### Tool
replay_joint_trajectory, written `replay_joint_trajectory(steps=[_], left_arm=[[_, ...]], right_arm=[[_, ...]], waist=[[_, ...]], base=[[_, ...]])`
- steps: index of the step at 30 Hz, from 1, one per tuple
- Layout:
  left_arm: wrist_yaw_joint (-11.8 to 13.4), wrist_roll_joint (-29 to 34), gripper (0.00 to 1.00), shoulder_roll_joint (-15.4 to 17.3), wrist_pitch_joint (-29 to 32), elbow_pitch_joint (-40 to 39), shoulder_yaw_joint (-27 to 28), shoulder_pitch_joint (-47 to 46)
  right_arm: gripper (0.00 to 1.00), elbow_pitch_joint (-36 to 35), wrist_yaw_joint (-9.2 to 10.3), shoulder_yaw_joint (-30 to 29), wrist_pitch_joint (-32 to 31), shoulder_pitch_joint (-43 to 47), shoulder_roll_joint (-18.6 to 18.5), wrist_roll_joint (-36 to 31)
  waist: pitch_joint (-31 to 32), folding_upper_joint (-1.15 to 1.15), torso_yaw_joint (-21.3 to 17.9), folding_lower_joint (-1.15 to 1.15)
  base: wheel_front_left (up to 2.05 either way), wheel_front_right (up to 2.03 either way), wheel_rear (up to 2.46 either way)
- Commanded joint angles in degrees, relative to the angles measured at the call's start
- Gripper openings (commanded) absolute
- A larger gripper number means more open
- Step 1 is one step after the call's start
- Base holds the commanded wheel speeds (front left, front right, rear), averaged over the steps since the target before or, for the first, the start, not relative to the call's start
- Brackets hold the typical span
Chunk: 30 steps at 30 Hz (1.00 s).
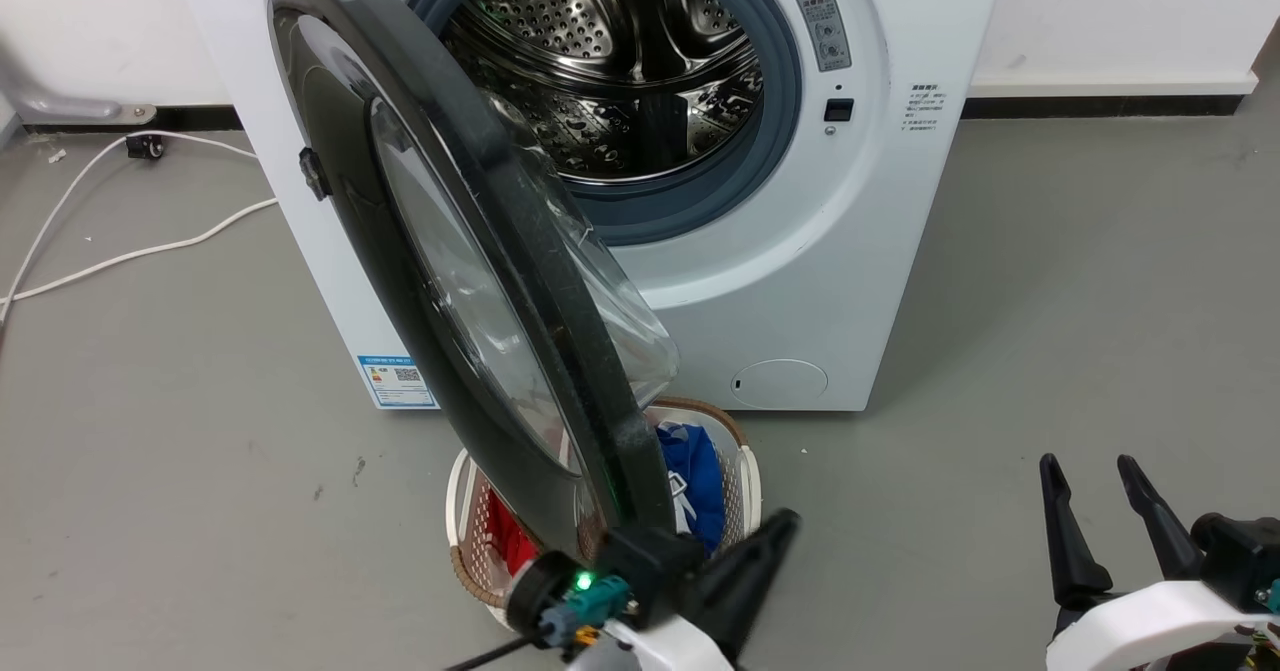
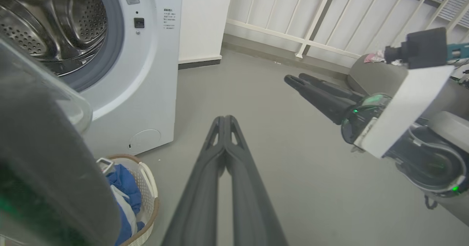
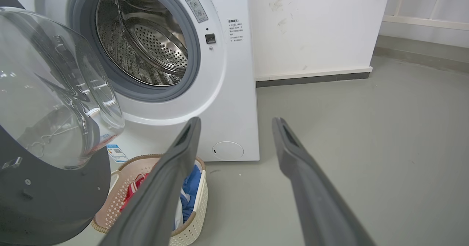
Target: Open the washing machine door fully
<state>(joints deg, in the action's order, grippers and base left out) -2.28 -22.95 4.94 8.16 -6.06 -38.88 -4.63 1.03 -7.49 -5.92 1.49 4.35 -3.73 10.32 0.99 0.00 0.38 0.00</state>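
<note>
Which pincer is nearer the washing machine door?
Left. The left pincer, shut, is by the lower edge of the washing machine door; the right pincer, open, stands well apart.

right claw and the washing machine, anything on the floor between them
Bare grey floor, in the head view, between the right claw and the washing machine. The laundry basket sits aside, by the washing machine door.

1. One washing machine [image 1: 800, 281], with one washing machine door [image 1: 450, 281]
2. One laundry basket [image 3: 198, 216], holding one blue garment [image 1: 695, 481] and one red garment [image 1: 505, 536]
3. Two pairs of jaws: one on the left gripper [image 1: 783, 526], one on the right gripper [image 1: 1087, 466]
</note>
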Motion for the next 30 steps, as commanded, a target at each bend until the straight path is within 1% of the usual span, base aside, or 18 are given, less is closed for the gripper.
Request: replay_joint_trajectory(steps=[1, 3, 6, 13, 16, 22, 27, 30], left_arm=[[1.0, 0.8, 0.00, 0.4, -1.2, 1.3, 1.4, -1.0], [2.2, 0.9, 0.00, 0.4, -2.5, 2.8, 3.0, -1.5], [3.3, 1.0, 0.00, 0.6, -4.1, 4.6, 4.7, -2.3], [5.2, 0.8, 0.00, 0.5, -5.9, 6.4, 6.8, -2.7], [5.5, 0.5, 0.00, 0.7, -6.0, 6.6, 7.1, -2.3], [7.1, 0.5, 0.00, 1.8, -6.1, 5.6, 8.1, -0.7], [9.0, 0.3, 0.00, 2.2, -5.3, 2.1, 8.7, 1.3], [10.1, 0.7, 0.00, 2.9, -4.8, 0.3, 9.1, 2.6]], right_arm=[[1.00, 0.1, -0.01, 0.1, 0.3, -0.7, 0.2, -0.5], [1.00, 0.3, -0.01, 0.2, 0.4, -0.8, 0.3, -0.4], [1.00, 0.6, -0.01, 0.2, 0.6, -1.0, 0.3, -0.3], [1.00, 1.6, -0.01, 0.2, 1.1, -1.3, 0.4, 0.1], [1.00, 2.0, -0.01, 0.0, 1.3, -1.4, 0.4, 0.2], [1.00, 2.4, -0.01, -0.2, 1.6, -1.6, 0.4, 0.2], [1.00, 2.7, -0.01, -0.7, 1.6, -1.9, 0.2, 0.1], [1.00, 3.1, -0.01, -0.7, 1.4, -2.1, -0.1, 0.0]], waist=[[0.0, 0.00, 0.0, 0.00], [-0.1, 0.00, -0.1, 0.00], [-0.2, 0.00, -0.1, 0.00], [-0.4, 0.00, 0.1, 0.00], [-0.5, 0.00, 0.2, 0.00], [-0.5, 0.00, 0.9, 0.00], [-0.7, 0.00, 2.4, 0.00], [-0.6, 0.00, 3.4, 0.00]], base=[[0.00, 0.00, 0.00], [0.00, 0.00, 0.00], [0.00, 0.00, 0.00], [0.00, 0.00, 0.00], [0.00, 0.00, 0.00], [0.00, 0.00, 0.00], [0.00, 0.00, 0.00], [0.00, 0.00, 0.00]])
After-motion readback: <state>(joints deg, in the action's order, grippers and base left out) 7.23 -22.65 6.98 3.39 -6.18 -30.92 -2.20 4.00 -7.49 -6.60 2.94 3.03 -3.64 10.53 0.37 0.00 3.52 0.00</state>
